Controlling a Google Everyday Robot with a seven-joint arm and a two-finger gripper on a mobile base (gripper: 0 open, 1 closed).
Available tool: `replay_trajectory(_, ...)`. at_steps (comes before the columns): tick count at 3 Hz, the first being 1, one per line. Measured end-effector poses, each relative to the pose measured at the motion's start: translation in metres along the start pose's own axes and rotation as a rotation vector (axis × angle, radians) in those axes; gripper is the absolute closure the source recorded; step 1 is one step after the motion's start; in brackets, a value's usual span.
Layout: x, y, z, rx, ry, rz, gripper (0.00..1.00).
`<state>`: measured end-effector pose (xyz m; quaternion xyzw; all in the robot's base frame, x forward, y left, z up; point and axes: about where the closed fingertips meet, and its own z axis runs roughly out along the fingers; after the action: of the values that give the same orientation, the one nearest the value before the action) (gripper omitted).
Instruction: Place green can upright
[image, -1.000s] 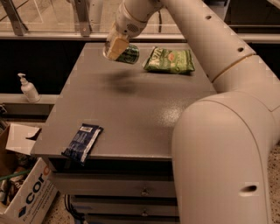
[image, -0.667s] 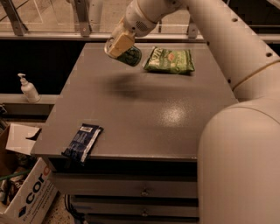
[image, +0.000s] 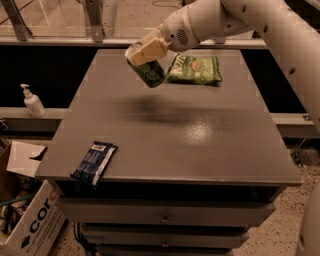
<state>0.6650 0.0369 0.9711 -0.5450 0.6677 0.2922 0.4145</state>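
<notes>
Change vs. 1 s ago: my arm (image: 280, 35) has swung up and out of the foreground, so the front-right of the table (image: 225, 150) is uncovered now. Green can (image: 151, 75) sits a bit lower and further right than before, more upright.

Can: small metal cylinder, dark green w/ pale print, silver end pointing up-left. It's in the air over the table's far-left part, not touching the top; blurry shadow (image: 145, 107) below it.

Gripper (image: 145, 54): cream pads clamped on the can's upper half.

Table: flat grey, matte, faint speckle w/ a glare patch. Snack bag (image: 195, 70): green, crinkly, flat, just right of the can. Blue packet (image: 95, 162): glossy, flat, hangs over the front-left edge.

Arm pose: smooth white shell, comes in from upper right, wrist angled down-left to the can.
</notes>
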Motion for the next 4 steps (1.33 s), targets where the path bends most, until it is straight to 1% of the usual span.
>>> replay_trajectory(1, 0.013, 0.013, -0.011, 0.016, -0.111, 0.13, 1.0)
replay_trajectory(2, 0.032, 0.021, -0.015, 0.033, -0.215, 0.239, 1.0)
replay_trajectory(3, 0.05, 0.025, -0.015, 0.05, -0.297, 0.315, 1.0)
replay_trajectory(4, 0.065, 0.025, -0.015, 0.065, -0.358, 0.361, 1.0)
